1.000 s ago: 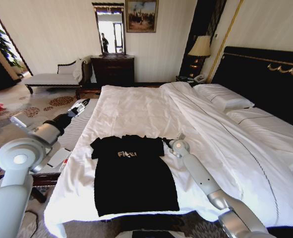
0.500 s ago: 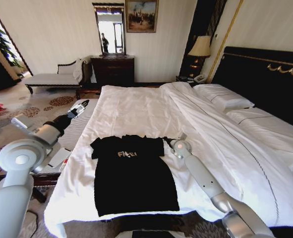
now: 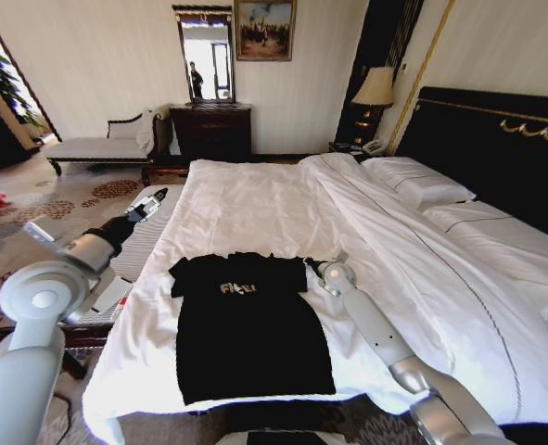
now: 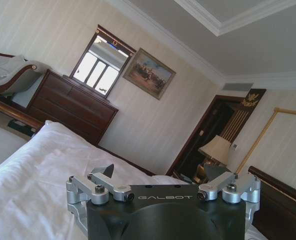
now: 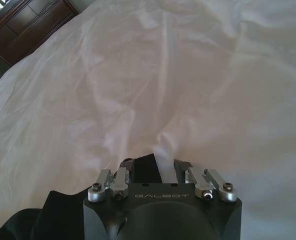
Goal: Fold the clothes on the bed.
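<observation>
At the left of the head view, off the bed's (image 3: pixel 255 199) near side: left gripper (image 3: pixel 156 197), raised on an outstretched arm above the patterned carpet (image 3: pixel 88 199), pointed toward the far wall. Fingers (image 4: pixel 103 172) spread wide in the left wrist view, with nothing between them (white bedding and the room lie far beyond). Beyond those fingertips: dark wooden dresser (image 3: pixel 210 130), mirror (image 3: pixel 205 54) above it, framed painting (image 3: pixel 264 28) beside the mirror. Further left, against the same wall: grey-cushioned chaise (image 3: pixel 97 146).

Centre, on the white sheet near the foot of the bed: black T-shirt (image 3: pixel 246 320), laid flat, front up, white lettering across the chest, both short sleeves spread out, hem toward the robot.

Just right of the shirt: right gripper (image 3: pixel 316 267), low on the sheet at the tip of the shirt's right-hand sleeve. In the right wrist view, fingers (image 5: pixel 129 166) part open and opening, black sleeve edge loose by the left finger and white sheet showing in the gap (rest of the shirt dark at the gripper's base). Ahead of the fingertips: wrinkled white sheet only.

Right, past that arm: duvet (image 3: pixel 422 269) folded back in a long ridge, white pillows (image 3: pixel 417 181), black headboard (image 3: pixel 496 148) with gold trim, lit lamp (image 3: pixel 375 88) on a nightstand.
</observation>
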Controlling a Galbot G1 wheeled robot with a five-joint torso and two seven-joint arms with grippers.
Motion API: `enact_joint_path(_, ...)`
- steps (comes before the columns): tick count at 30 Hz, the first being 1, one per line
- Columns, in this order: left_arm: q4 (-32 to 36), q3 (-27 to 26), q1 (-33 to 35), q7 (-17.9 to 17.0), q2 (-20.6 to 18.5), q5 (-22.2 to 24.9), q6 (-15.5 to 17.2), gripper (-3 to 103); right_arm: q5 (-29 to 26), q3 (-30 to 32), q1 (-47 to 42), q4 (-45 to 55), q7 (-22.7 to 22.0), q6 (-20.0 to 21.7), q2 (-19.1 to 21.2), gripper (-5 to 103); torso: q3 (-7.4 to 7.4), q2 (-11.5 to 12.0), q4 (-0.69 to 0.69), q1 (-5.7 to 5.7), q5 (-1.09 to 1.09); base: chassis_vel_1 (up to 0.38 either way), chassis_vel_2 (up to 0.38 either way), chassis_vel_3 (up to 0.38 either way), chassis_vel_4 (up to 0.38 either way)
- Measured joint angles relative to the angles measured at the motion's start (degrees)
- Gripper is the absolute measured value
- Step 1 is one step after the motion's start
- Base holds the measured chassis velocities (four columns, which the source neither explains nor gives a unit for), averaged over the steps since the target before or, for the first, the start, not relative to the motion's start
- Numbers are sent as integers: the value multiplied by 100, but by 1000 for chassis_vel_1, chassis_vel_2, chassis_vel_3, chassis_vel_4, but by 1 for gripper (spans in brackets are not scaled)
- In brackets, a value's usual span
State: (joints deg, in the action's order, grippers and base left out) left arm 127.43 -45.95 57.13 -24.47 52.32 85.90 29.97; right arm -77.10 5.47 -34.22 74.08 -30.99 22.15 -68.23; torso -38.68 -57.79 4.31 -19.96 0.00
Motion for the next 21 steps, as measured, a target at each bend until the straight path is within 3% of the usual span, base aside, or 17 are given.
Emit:
enact_joint_path(4, -18, 18, -4, 0, 22, -24, 4, 100, 0, -9, 9, -24, 31, 2, -24, 57, 0, 0, 0, 1, 0, 0, 0, 0, 0)
enact_joint_path(5, -23, 30, -5, 0, 32, -36, 5, 100, -3, -12, 15, -30, 56, 3, -38, 68, 0, 0, 0, 0, 0, 0, 0, 0, 0)
enact_joint_path(7, -24, 33, -4, 1, 34, -42, 7, 100, -8, -14, 18, -31, 84, 3, -45, 68, 0, 0, 0, 0, 0, 0, 0, 0, 0)
enact_joint_path(9, -30, 35, -3, 2, 34, -48, 8, 100, -13, -22, 21, -31, 156, -3, -56, 80, 0, 0, 0, 0, 0, 0, 0, 0, 0)
enact_joint_path(13, -39, 34, -3, 3, 13, -50, 9, 100, -18, -34, 27, -31, 209, -20, -72, 70, 0, 0, 0, 0, 0, 0, 0, 0, 0)
enact_joint_path(19, -57, 24, -12, 5, -26, -49, 9, 100, -16, -81, 45, -29, 237, -34, -71, 43, 0, 0, 0, 0, 0, 0, 0, 0, 0)
enact_joint_path(21, -59, 24, -14, 5, -26, -49, 9, 100, -14, -83, 45, -29, 237, -35, -70, 43, 0, 0, 0, 0, 0, 0, 0, 0, 0)
